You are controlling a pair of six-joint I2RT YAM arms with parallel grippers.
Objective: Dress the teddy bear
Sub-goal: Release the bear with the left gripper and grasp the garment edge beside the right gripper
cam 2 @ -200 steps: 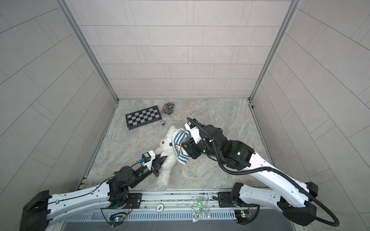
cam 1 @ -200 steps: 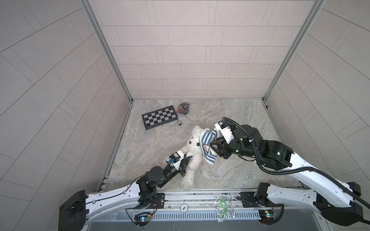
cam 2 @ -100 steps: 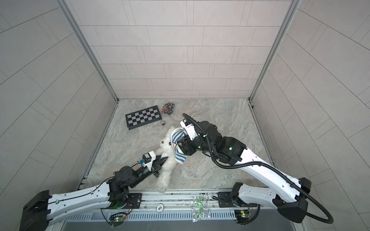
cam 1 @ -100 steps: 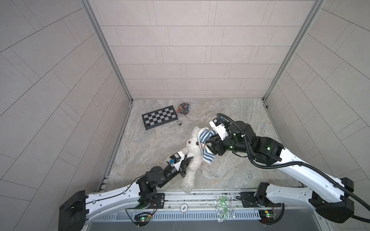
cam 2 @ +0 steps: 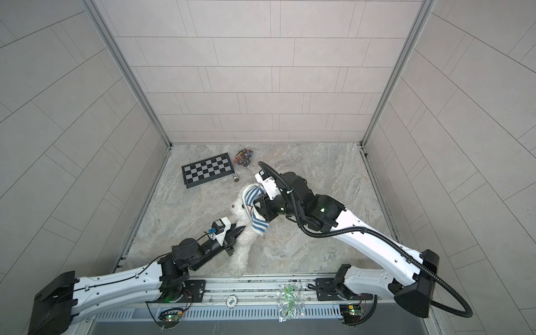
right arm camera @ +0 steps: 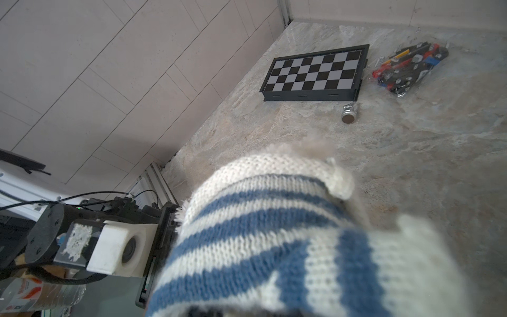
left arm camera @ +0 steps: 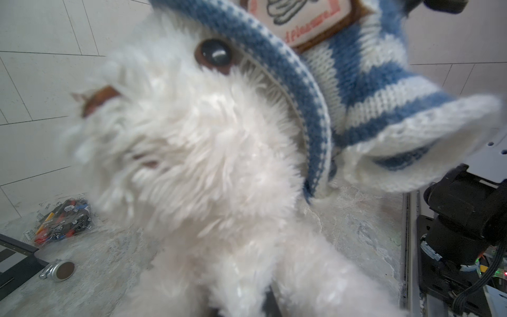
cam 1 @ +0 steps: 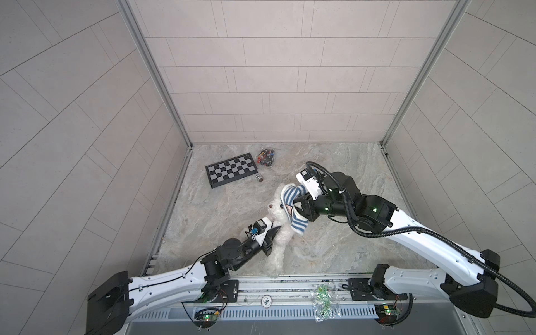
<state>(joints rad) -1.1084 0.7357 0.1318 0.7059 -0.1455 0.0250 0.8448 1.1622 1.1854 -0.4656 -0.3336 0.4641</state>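
In both top views the teddy bear [cam 1: 277, 249] lies stretched out near the middle of the marble counter [cam 1: 333, 174], feet at the front rail and head pointing toward the back wall. The left fingers [cam 1: 275, 231] are apart in a V with their tips sunk in the fur at the bear's side. The blue-and-white striped shirt [cam 1: 291, 193] is pulled over the top of the bear's head, and its lower part hangs down beside the shoulder. The right fingers [cam 1: 299, 201] are pushed against that shirt and mostly covered by the knit; I cannot tell how wide they stand or whether they grip it.

In the left wrist view the shirt's hem runs across the brow just above one dark eye [left arm camera: 213, 55], with the sewn badge [left arm camera: 299, 19] above it. Behind the bear sit a folded chessboard [cam 1: 231, 169], a bag of small coloured pieces [cam 1: 266, 155] and a small metal cap [cam 1: 259, 177], all apart from it.
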